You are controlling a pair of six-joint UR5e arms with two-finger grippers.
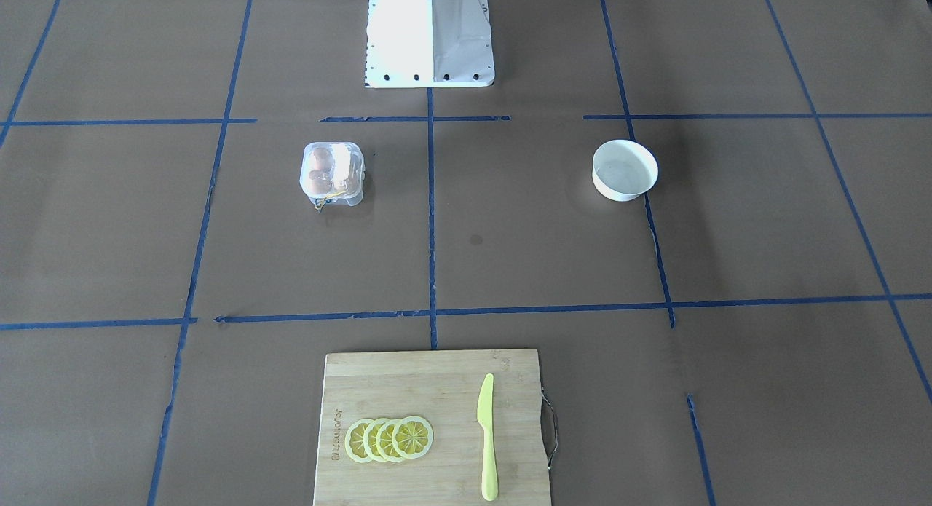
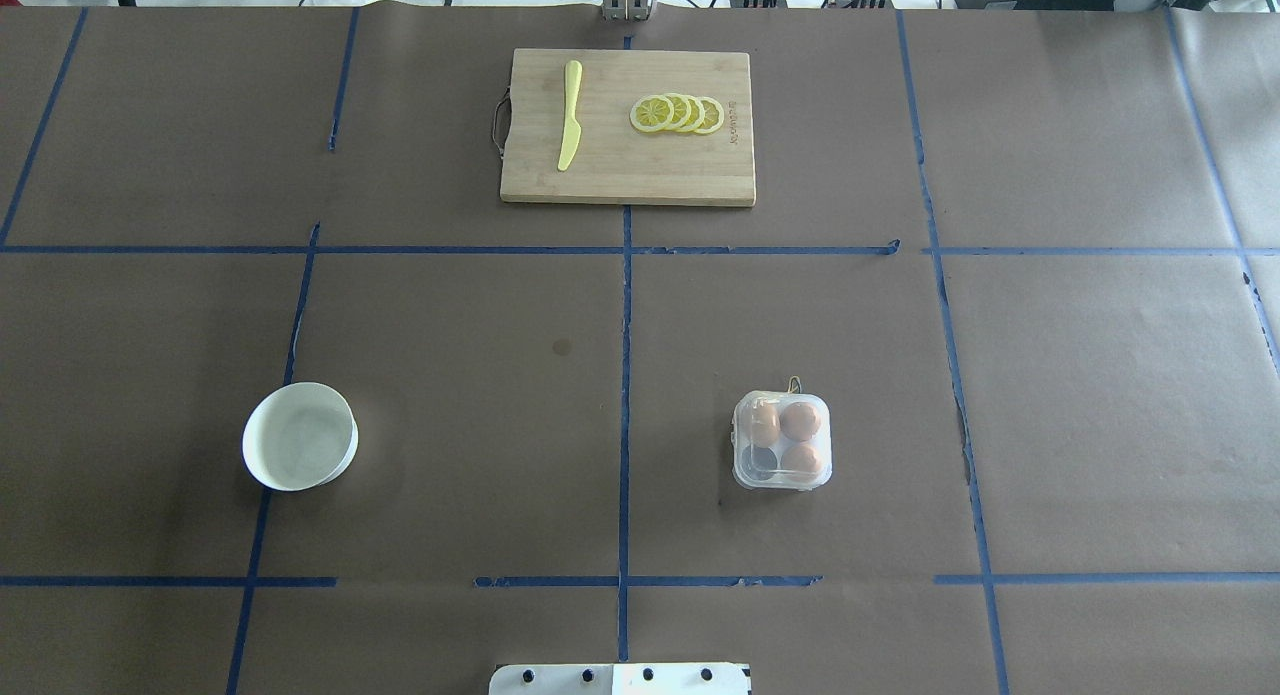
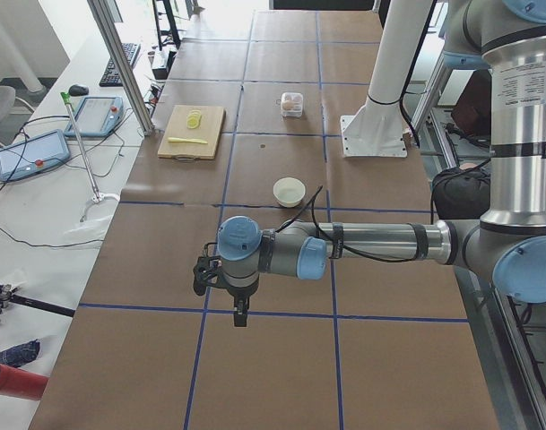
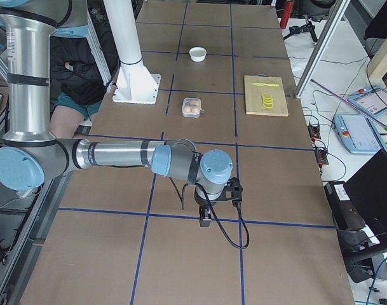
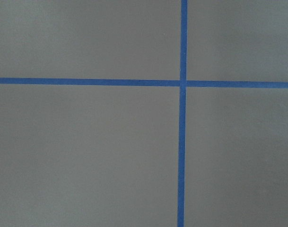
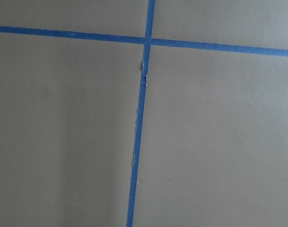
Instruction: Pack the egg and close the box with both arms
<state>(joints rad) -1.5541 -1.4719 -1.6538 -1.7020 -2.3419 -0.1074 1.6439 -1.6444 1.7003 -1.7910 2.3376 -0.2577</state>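
Note:
The clear box (image 2: 781, 440) stands on the brown table right of centre, its lid down over three orange-brown eggs (image 2: 800, 420); one cell looks dark and empty. A yellow string (image 1: 329, 198) hangs at its far side. The box also shows in the front view (image 1: 333, 174). My left gripper (image 3: 239, 315) shows only in the exterior left view, far from the box, pointing down over the table's left end. My right gripper (image 4: 206, 219) shows only in the exterior right view, over the right end. I cannot tell whether either is open. Both wrist views show only paper and blue tape.
A round white bowl (image 2: 300, 436) stands empty at the left. A wooden cutting board (image 2: 620, 175) at the far edge carries a yellow knife (image 2: 570, 125) and lemon slices (image 2: 678, 113). The white base block (image 1: 429, 40) is at the robot's side.

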